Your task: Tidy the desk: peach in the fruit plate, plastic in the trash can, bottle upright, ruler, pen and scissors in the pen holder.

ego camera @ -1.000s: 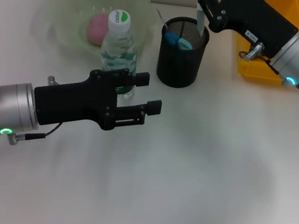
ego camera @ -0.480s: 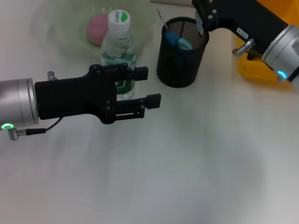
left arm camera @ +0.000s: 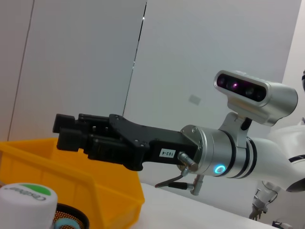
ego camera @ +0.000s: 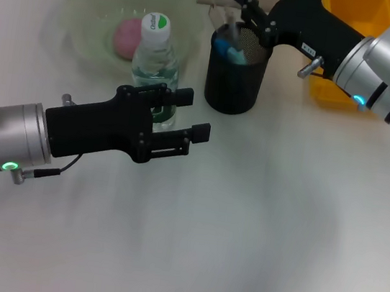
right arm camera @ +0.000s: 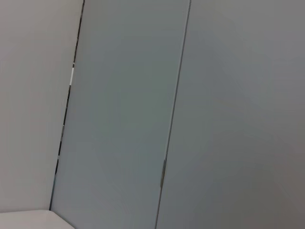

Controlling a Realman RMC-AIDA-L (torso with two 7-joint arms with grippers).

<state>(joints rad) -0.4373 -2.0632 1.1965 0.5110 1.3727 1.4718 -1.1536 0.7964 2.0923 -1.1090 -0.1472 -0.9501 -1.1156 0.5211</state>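
Right gripper (ego camera: 238, 7) moved left over the holder (ego camera: 236, 70), opening and letting go of a blurred item, left gripper (ego camera: 190, 115) released beside upright bottle (ego camera: 155, 60), peach (ego camera: 127, 36) in plate (ego camera: 91, 8)

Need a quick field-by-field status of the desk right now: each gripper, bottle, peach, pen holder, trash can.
left gripper: fingers open, just in front of the bottle
right gripper: over the pen holder's rim; fingers opening
bottle: upright, beside the fruit plate
peach: in the fruit plate
pen holder: upright, blue-handled items inside
trash can: yellow, behind right arm
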